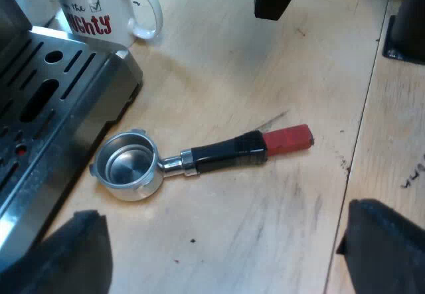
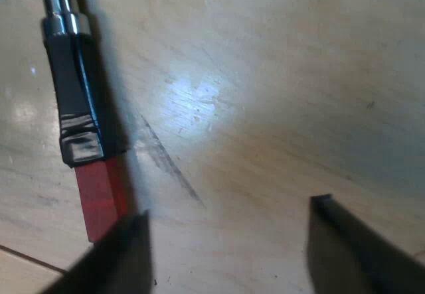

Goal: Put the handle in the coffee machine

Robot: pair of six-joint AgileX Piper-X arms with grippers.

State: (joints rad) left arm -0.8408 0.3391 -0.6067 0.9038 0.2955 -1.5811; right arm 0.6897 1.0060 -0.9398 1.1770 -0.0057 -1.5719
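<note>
In the left wrist view, the holder (image 1: 199,158) lies flat on the tabletop (image 1: 265,68) ahead of the left pincer (image 1: 226,261), which is spread wide and empty. The holder's long axis runs crosswise to the pincer. Its basket is beside the espresso machine (image 1: 60,101) and its red end (image 1: 287,139) points away from the machine. A mug (image 1: 93,5) stands farther off.

In the right wrist view, the right pincer (image 2: 232,254) gapes open, holding nothing. The red end lies just ahead of one of its fingers (image 2: 119,254), and the handle runs straight away from the pincer.

Counted, there was one of each — one holder (image 1: 199,158), one mug (image 1: 93,8) and one machine (image 1: 53,101).
</note>
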